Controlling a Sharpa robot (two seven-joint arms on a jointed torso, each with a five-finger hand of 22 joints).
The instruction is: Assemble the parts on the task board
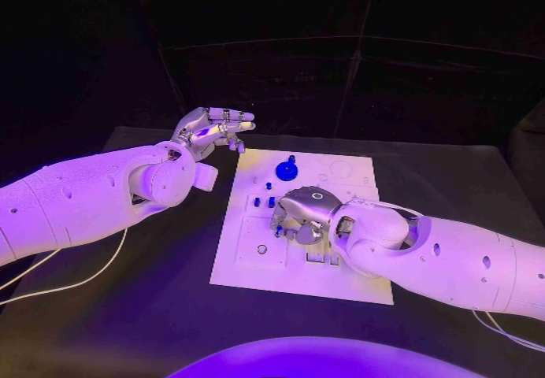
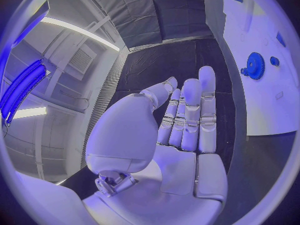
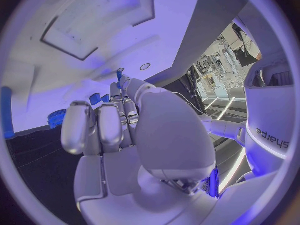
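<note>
Black table (image 1: 159, 315) runs wide around the white board (image 1: 341, 279), with bare dark surface on every side of it and the most open room toward the near edge and the left. Beyond the far edge the background is dark. On the board, a blue gear (image 1: 287, 169) stands near the far end, small blue pegs (image 1: 264, 202) stand in a short row closer to the middle, and another small peg (image 1: 268, 186) sits between them and the gear. A shallow square recess with a round hole (image 1: 261, 249) is cut into the board's near left part (nothing sits in it). The left hand (image 1: 213, 126) hovers off the board's far left corner, over the table, palm facing sideways, fingers straight and side by side, holding nothing; its wrist view shows the gear (image 2: 254, 65) on the board well apart from the fingertips. The right hand (image 1: 305, 214) lies low over the middle of the board, fingers curled down toward it just beside the pegs. In the right wrist view a thin blue peg (image 3: 119, 77) stands at its fingertips (image 3: 124, 89), but I cannot tell whether the fingers pinch it or merely touch it.
</note>
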